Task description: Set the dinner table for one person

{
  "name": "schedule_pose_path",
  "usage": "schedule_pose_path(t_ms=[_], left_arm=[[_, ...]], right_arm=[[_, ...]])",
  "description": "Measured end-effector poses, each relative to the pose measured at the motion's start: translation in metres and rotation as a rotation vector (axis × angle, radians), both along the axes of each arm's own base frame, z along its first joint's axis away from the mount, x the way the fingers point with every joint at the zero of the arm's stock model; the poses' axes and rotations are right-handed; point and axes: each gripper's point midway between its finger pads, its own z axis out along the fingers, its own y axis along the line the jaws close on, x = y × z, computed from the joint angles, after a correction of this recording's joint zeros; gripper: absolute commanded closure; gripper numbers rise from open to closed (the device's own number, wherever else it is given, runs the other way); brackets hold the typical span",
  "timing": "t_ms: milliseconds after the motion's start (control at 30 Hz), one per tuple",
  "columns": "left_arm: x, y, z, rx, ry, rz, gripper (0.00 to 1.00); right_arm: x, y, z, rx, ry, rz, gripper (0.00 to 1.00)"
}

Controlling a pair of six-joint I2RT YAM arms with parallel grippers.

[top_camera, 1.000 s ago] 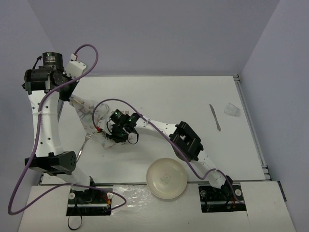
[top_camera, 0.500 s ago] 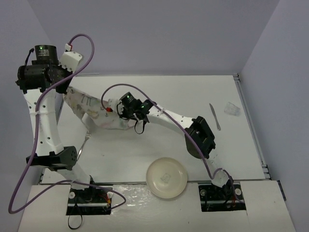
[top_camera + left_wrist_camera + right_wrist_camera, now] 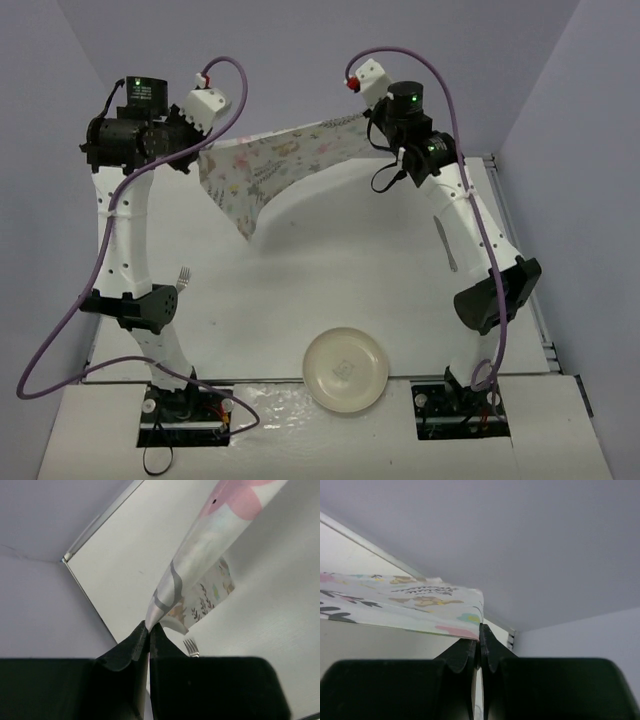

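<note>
The patterned cloth placemat (image 3: 270,165) hangs stretched in the air between my two grippers, above the far part of the white dinner table (image 3: 330,280). My left gripper (image 3: 200,150) is shut on its left corner; in the left wrist view (image 3: 149,626) the cloth (image 3: 195,550) rises from the pinched tips. My right gripper (image 3: 372,128) is shut on its right corner, seen in the right wrist view (image 3: 480,630) with the cloth (image 3: 395,602) stretching left. A cream plate (image 3: 346,368) lies at the near edge. A fork (image 3: 182,279) lies at the left. A knife (image 3: 447,240) lies at the right.
Grey walls enclose the table on the far, left and right sides. The fork also shows under the hanging cloth in the left wrist view (image 3: 190,647). My arm bases stand at the near edge on both sides of the plate.
</note>
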Motion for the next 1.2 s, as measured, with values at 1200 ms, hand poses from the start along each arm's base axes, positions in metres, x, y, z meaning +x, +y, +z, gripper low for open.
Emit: schedule_pose_path(t_ms=[1200], left_arm=[[-0.063, -0.039, -0.001, -0.093, 0.054, -0.185, 1.00]], right_arm=[[-0.134, -0.105, -0.080, 0.422, 0.501, 0.154, 1.00]])
